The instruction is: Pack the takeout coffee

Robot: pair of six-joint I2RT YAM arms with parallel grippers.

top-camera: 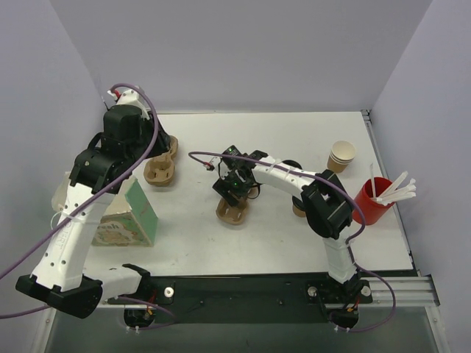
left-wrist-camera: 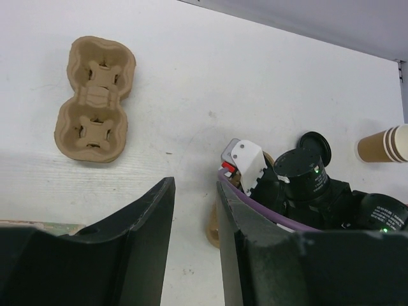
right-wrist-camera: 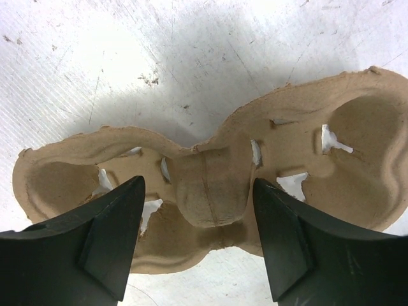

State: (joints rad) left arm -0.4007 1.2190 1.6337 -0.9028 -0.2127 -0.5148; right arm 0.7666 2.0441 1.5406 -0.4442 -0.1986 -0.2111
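While the right hand (right-wrist-camera: 196, 185) gapes astride a pulp carrier (right-wrist-camera: 210, 191), left hand (left-wrist-camera: 194, 185) released, box (top-camera: 126, 219) print seemingly illegible.

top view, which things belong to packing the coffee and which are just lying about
Job, as far as I can judge:
black lid, behind the right arm
carrier under the right gripper, which is open astride it

Lying about:
second carrier
cup stack
red cup holding white sticks
green box
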